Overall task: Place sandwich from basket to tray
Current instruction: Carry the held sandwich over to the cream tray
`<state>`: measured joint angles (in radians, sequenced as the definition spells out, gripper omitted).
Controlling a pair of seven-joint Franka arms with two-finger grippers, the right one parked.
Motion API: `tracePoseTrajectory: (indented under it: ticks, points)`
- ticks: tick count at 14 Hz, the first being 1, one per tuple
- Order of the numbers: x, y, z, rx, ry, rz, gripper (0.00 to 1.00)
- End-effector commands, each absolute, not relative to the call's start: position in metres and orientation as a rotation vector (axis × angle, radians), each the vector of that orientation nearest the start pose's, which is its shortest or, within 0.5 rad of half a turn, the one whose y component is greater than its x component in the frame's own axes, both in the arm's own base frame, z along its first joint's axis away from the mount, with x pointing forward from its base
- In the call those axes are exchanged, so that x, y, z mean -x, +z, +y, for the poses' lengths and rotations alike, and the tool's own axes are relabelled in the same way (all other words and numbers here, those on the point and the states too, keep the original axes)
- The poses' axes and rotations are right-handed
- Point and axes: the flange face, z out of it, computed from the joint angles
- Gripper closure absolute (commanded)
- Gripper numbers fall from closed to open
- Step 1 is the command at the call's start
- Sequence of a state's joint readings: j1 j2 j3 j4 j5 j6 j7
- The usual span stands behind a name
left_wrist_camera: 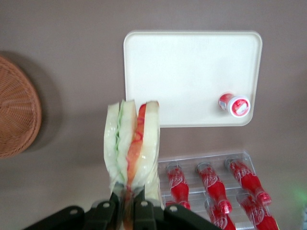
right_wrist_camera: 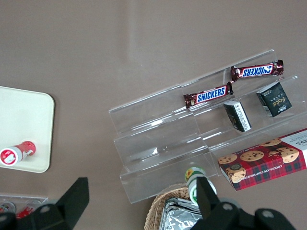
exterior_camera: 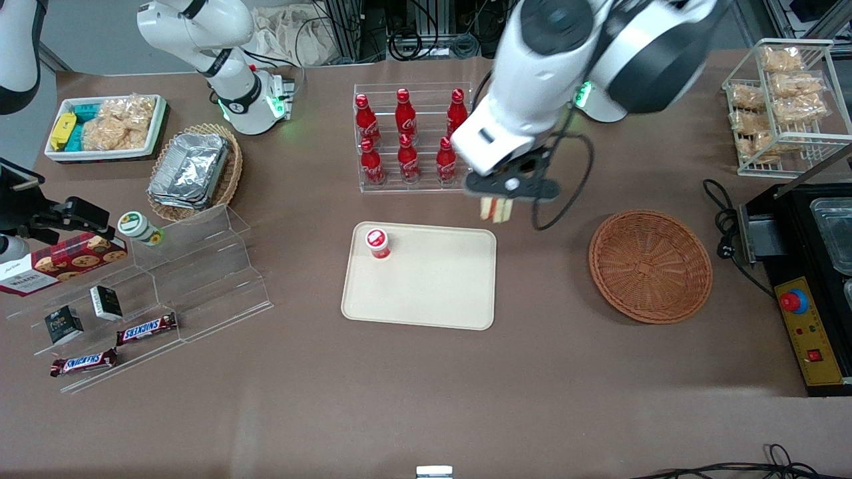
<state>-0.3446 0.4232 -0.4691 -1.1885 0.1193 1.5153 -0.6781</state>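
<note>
The left arm's gripper (exterior_camera: pixel 497 197) hangs in the air a little above the centre of the front view, just over the upper right corner of the cream tray (exterior_camera: pixel 426 296). Its fingers (left_wrist_camera: pixel 140 211) are clamped on the sandwich (exterior_camera: pixel 496 209), which points down from them, clear of the table. From the wrist camera the sandwich (left_wrist_camera: pixel 133 148) shows its layers plainly (white bread outside, green and red filling between), with the tray (left_wrist_camera: pixel 187 72) and the table under it.

The tray lies flat at the centre of the front view. A small red-and-white cup (exterior_camera: pixel 377 243) stands on it near its upper left corner; the wrist camera shows the same cup (left_wrist_camera: pixel 234 105) close to the tray's rim.

The reddish-brown wicker basket (exterior_camera: pixel 650 266) sits at the right of the front view, well apart from the tray, with nothing in it.

A clear rack of red cola bottles (exterior_camera: pixel 407 140) stands in the upper middle of the front view, farther from the camera than the tray, just beside the gripper.
</note>
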Motion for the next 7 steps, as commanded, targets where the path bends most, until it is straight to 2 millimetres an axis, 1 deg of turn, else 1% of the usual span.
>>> tracePoseTrajectory:
  ticks: [1, 4, 7]
  points:
    - [-0.525, 0.507, -0.455, 3.121, 0.116, 0.116, 1.00]
    - [-0.547, 0.442, -0.469, 3.155, 0.156, 0.137, 1.00]
    - [-0.565, 0.373, -0.475, 3.172, 0.214, 0.131, 1.00]
